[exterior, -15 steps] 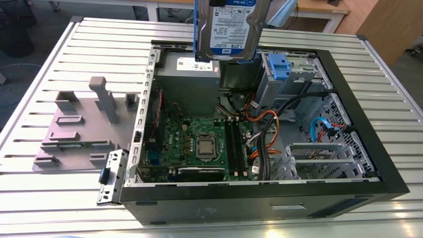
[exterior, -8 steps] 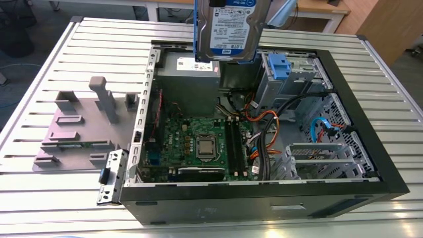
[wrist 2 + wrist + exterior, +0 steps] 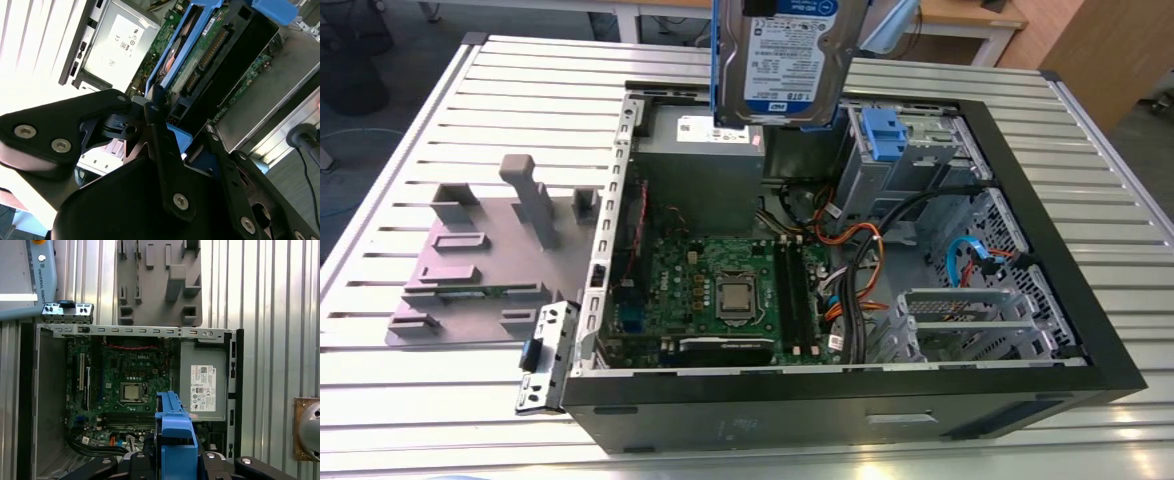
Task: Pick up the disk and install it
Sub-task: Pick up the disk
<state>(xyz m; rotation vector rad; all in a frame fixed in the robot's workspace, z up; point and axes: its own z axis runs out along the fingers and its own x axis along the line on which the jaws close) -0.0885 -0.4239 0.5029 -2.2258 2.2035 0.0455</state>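
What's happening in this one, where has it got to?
A robot arm is working over an open computer case lying on a slatted metal table. Its gripper is shut on the disk, which hangs upright above the case, over the end with the grey power supply. The disk is off the table and not yet seated in the case. A grey fixture sits beside the case, on the exterior view's left.
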